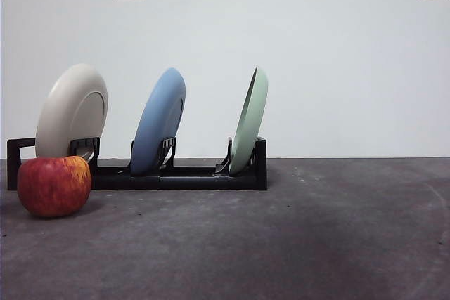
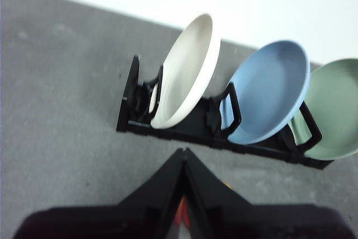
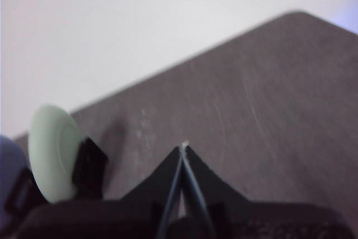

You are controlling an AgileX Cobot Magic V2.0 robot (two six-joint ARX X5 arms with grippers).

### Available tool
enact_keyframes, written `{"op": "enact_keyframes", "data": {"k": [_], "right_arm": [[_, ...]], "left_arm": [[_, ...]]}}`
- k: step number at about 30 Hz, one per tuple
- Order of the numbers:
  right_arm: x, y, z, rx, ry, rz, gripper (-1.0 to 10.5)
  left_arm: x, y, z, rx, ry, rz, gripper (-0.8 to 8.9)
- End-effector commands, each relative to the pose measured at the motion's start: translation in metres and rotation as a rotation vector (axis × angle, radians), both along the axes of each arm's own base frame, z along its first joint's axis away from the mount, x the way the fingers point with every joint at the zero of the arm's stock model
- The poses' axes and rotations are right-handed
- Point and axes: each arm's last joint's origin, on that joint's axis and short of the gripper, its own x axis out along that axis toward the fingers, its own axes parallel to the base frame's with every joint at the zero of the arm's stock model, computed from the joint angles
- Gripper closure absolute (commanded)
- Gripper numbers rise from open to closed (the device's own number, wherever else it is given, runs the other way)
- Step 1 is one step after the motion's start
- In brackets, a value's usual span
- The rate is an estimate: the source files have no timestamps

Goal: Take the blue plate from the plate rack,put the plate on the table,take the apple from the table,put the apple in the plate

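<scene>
**A:** So, where are we in the job?

**B:** Right at the first step, I'd say. The blue plate (image 1: 159, 120) is in the middle slot of the plate rack (image 1: 179, 175), leaning on its holder, with a beige plate (image 1: 72, 110) on one side and a pale green plate (image 1: 249, 119) on the other. Nothing has been lifted out.

**A:** And the apple?

**B:** The apple (image 1: 54, 185) sits on the desk (image 1: 295, 237) in front of the rack's beige-plate end, just beside it. No plate is down on the desk to receive it yet.

**A:** What are my arms doing?

**B:** Neither shows in the front view. The left gripper (image 2: 183, 152) hangs above the desk, looking down at the rack, with its jaws pressed together on nothing. The right gripper (image 3: 183, 148) hovers over bare desk past the green-plate end of the rack, jaws likewise closed and empty.

**A:** Next move, then?

**B:** I judge I'd spread one gripper's jaws, bring them to the blue plate's upper rim and pinch it there. Then lift it straight out of the slot, so it doesn't knock either neighbour, before laying it flat on open desk.
</scene>
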Motion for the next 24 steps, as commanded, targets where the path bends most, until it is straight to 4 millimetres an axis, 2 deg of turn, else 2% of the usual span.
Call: {"op": "enact_keyframes", "data": {"k": [1, 5, 11, 18, 24], "right_arm": [[0.004, 0.0, 0.014, -0.05, 0.08, 0.013, 9.5], [0.011, -0.001, 0.027, -0.055, 0.18, 0.022, 9.5], [0.022, 0.001, 0.039, -0.068, 0.288, 0.144, 9.5], [0.033, 0.006, 0.051, -0.094, 0.361, 0.374, 9.5], [0.053, 0.009, 0.052, -0.003, 0.475, 0.553, 9.5]], "left_arm": [[0.01, 0.0, 0.022, -0.01, 0.05, 0.004, 8.18], [0.025, 0.001, 0.046, -0.01, 0.145, 0.003, 8.18], [0.052, -0.001, 0.066, 0.0, 0.26, -0.105, 8.18], [0.082, -0.006, 0.072, -0.072, 0.313, -0.323, 8.18], [0.117, -0.017, 0.069, -0.149, 0.351, -0.478, 8.18]]}}
